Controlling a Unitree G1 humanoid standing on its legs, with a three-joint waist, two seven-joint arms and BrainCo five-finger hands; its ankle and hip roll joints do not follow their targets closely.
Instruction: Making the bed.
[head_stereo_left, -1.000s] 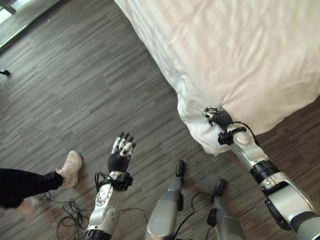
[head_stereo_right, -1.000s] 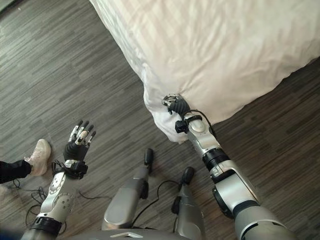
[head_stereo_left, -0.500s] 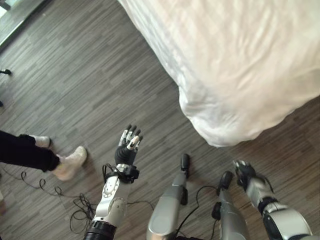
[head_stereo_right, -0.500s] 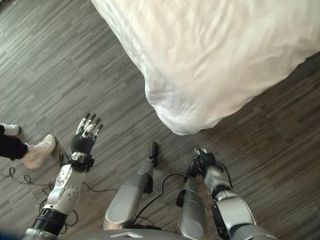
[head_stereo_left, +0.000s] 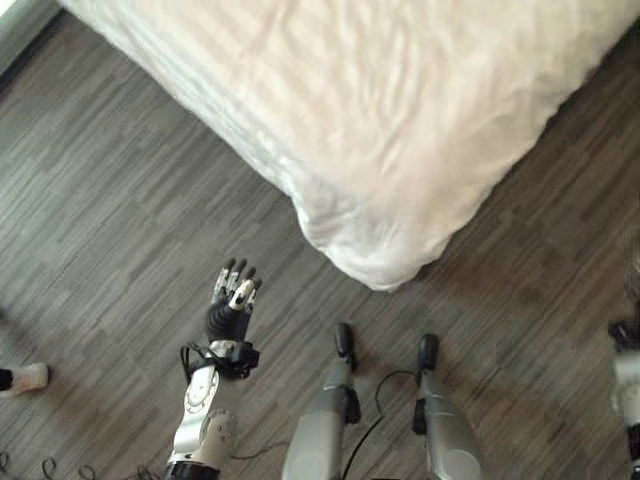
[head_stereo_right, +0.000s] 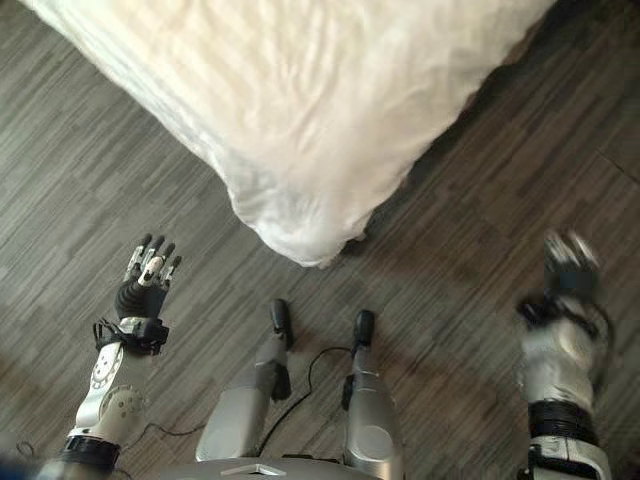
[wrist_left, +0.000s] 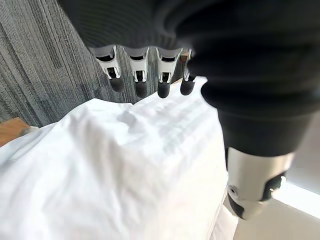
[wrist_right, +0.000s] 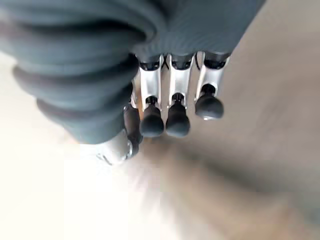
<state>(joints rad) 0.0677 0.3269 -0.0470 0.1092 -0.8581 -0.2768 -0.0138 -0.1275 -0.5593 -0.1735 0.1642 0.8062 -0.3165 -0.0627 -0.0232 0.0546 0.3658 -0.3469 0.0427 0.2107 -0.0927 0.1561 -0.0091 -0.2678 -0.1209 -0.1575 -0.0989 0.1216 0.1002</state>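
Note:
The bed's white duvet (head_stereo_left: 380, 120) covers the mattress, and its rounded corner (head_stereo_left: 368, 260) hangs down toward the dark wood floor just ahead of me. My left hand (head_stereo_left: 227, 315) is raised over the floor to the left of that corner, fingers straight and open, touching nothing. In the left wrist view its fingers (wrist_left: 137, 75) point at the duvet (wrist_left: 125, 170) from a distance. My right hand (head_stereo_right: 566, 268) is out at the far right over the floor, well away from the bed. In its wrist view the fingers (wrist_right: 172, 107) hang relaxed with nothing in them.
A person's light shoe (head_stereo_left: 25, 378) stands on the floor at the far left. Dark plank floor (head_stereo_left: 120, 200) lies on both sides of the bed corner.
My right hand has let go of the duvet corner and swung back to the far right. The camera has turned, so the bed sits differently in view. The person has stepped away leftward.

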